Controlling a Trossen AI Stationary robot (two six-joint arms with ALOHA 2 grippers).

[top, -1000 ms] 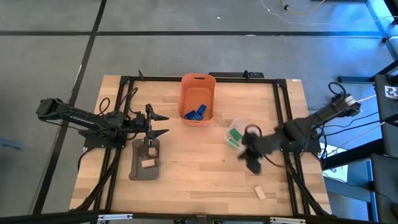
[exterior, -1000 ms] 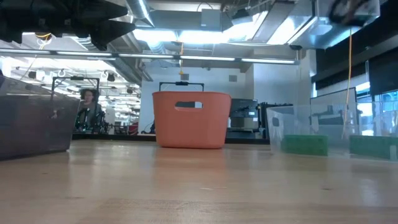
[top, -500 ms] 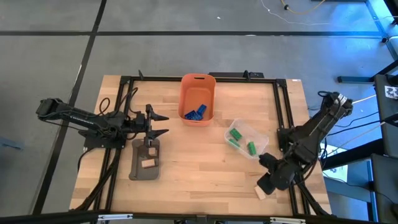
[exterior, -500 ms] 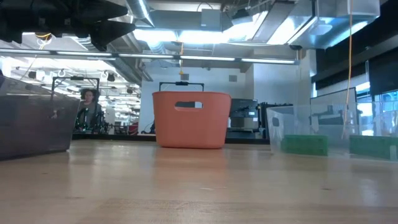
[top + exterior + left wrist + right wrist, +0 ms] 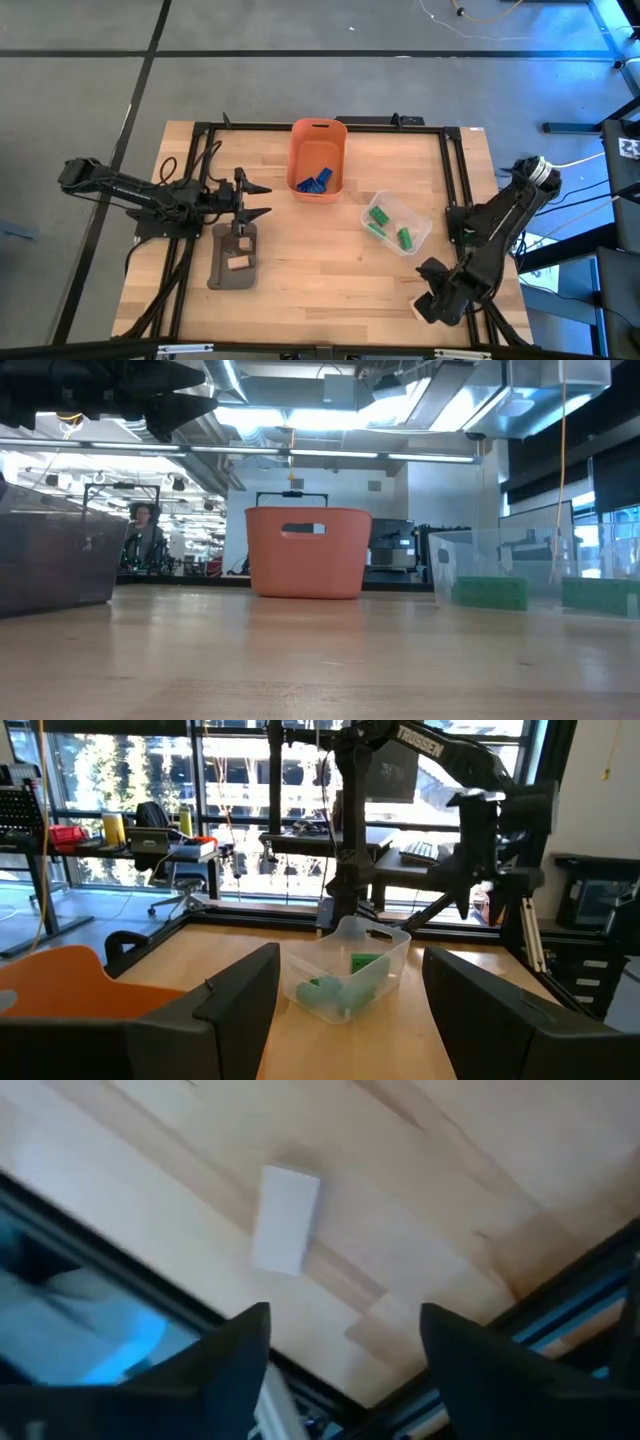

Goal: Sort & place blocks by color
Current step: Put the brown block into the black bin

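One tan block (image 5: 285, 1218) lies flat on the bench (image 5: 320, 270) near its front right corner, seen just ahead of the right gripper (image 5: 345, 1345), whose fingers (image 5: 235, 1355) are spread wide and hold nothing. It is judged to be light, rigid wood (probably smooth and apt to skid), best taken across its narrow width. Farther in, a clear tub (image 5: 397, 223) holds green blocks (image 5: 379, 216). At the left, the grey tray (image 5: 234, 258) carries two more tan blocks (image 5: 238, 263), and the left gripper (image 5: 262, 199) waits beside it with fingers apart and empty. Farthest back, the orange bin (image 5: 318, 158) contains blue blocks (image 5: 314, 181).
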